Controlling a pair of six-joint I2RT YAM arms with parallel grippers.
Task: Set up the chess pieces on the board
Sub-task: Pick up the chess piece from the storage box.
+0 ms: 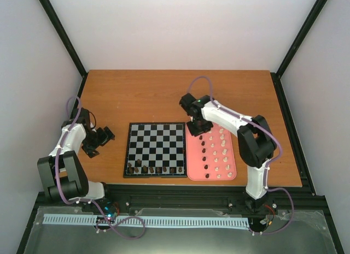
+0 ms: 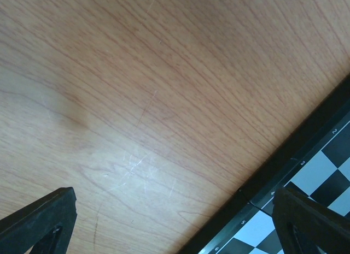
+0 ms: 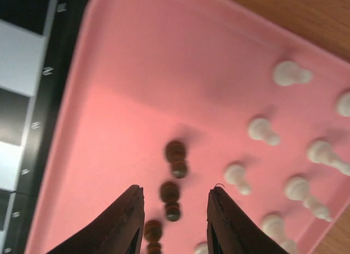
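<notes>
The chessboard (image 1: 155, 149) lies mid-table with several dark pieces (image 1: 153, 170) along its near row. The pink tray (image 1: 229, 175) right of it holds a column of dark pieces (image 1: 204, 152) and several cream-white pieces (image 1: 221, 153). My right gripper (image 1: 198, 128) hangs open over the tray's far left end; in the right wrist view it (image 3: 176, 195) straddles a dark piece (image 3: 170, 200), with another dark piece (image 3: 176, 158) just ahead and white pieces (image 3: 263, 130) to the right. My left gripper (image 1: 97, 140) is open and empty over bare wood left of the board, whose edge (image 2: 322, 166) shows in its view.
The wooden table (image 1: 136, 95) sits inside a frame with black corner posts (image 1: 60, 33) and pale walls. The board's left edge lies close to the left gripper; the tray's left rim (image 3: 71, 101) lies against the board.
</notes>
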